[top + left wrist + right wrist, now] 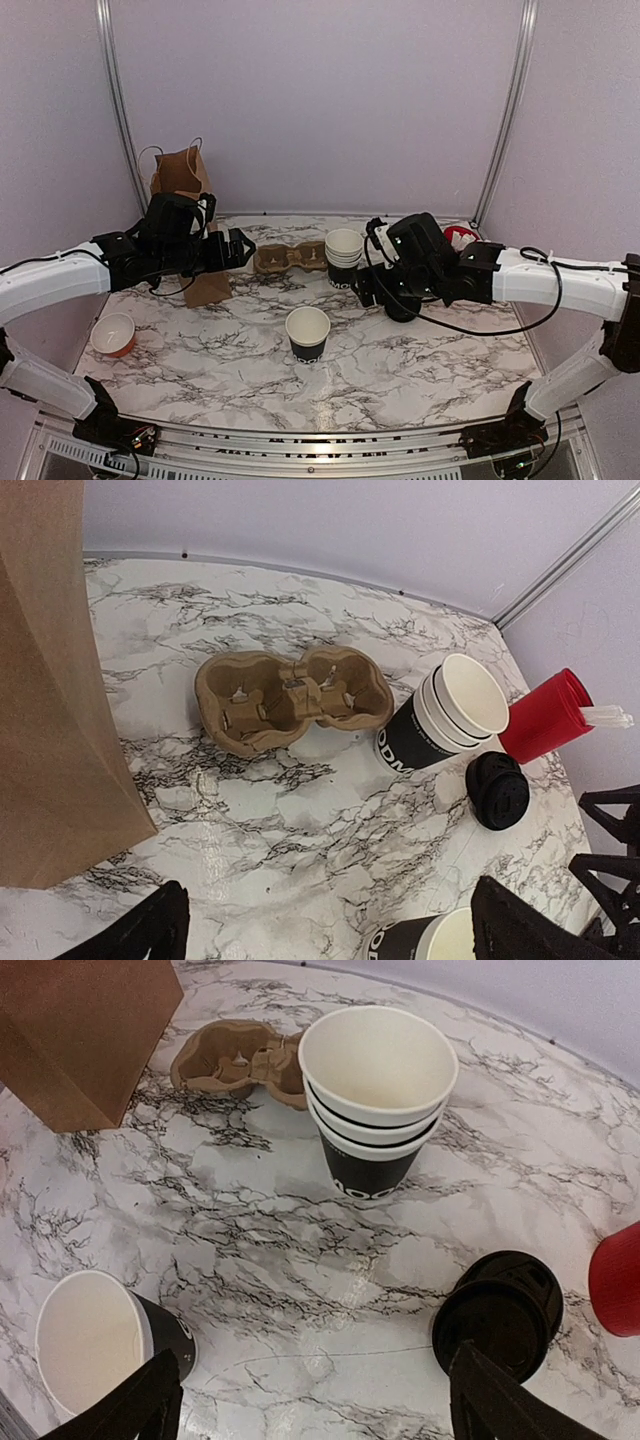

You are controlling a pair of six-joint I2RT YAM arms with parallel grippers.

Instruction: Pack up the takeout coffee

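Observation:
The takeout coffee cup (307, 333), black with a white inside, stands upright and open-topped in the middle of the marble table (420, 360). It also shows in the right wrist view as the cup (90, 1340), just outside the left finger. Round black lids (497, 1315) lie stacked beside the right finger. My right gripper (315, 1400) hovers open over bare marble between cup and lids, holding nothing. My left gripper (335, 935) is wide open and empty, above the table near the cup (430, 942). In the top view the left gripper (240, 250) is by the bag and the right gripper (365, 288) by the lids.
A brown paper bag (185, 180) stands at the back left. A cardboard cup carrier (290, 260) lies beside a nested stack of lidless cups (344, 255). A red cup with white packets (460, 237) is at the back right, and a small orange cup (113, 335) at the near left.

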